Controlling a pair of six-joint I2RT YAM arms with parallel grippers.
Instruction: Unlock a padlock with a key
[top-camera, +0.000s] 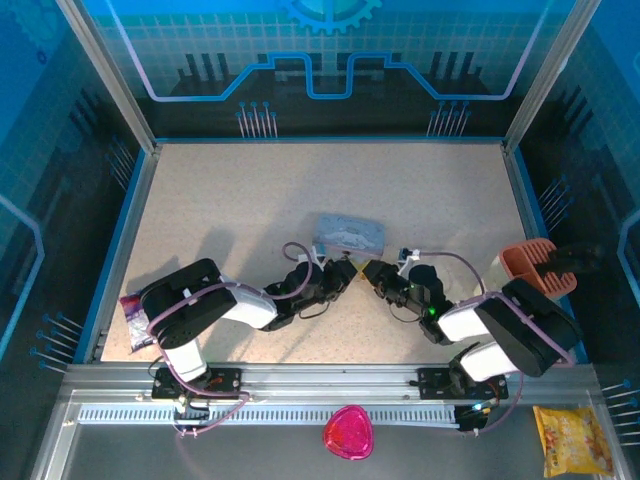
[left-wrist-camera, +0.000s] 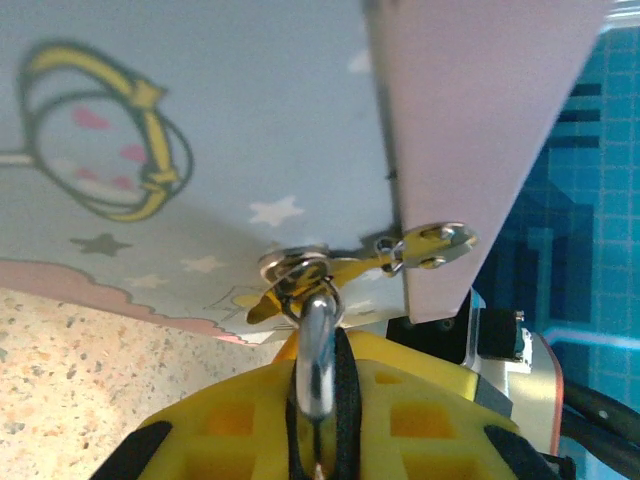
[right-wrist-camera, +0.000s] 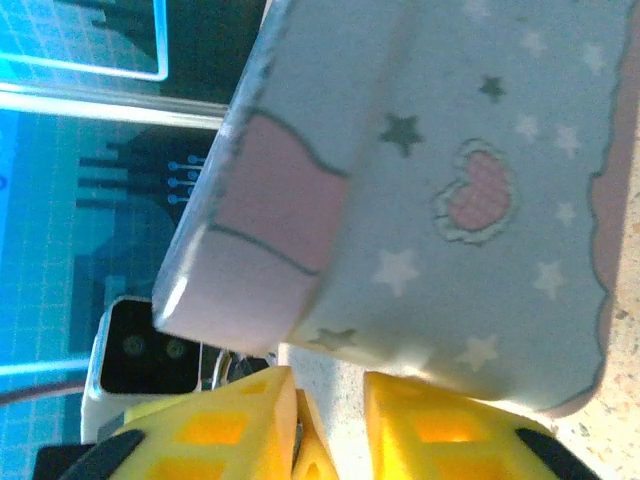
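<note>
a pastel tin (right-wrist-camera: 450, 150) printed with stars, a pink heart and pink clouds sits tilted across the upper frame. just below the tin, the right gripper (right-wrist-camera: 330, 410) has its yellow fingers (right-wrist-camera: 215, 430) a little apart, with speckled table (right-wrist-camera: 612, 440) showing between them. left of the tin's lower corner is a white-and-black block (right-wrist-camera: 140, 355), and beyond it a blue wall (right-wrist-camera: 70, 200).
</note>
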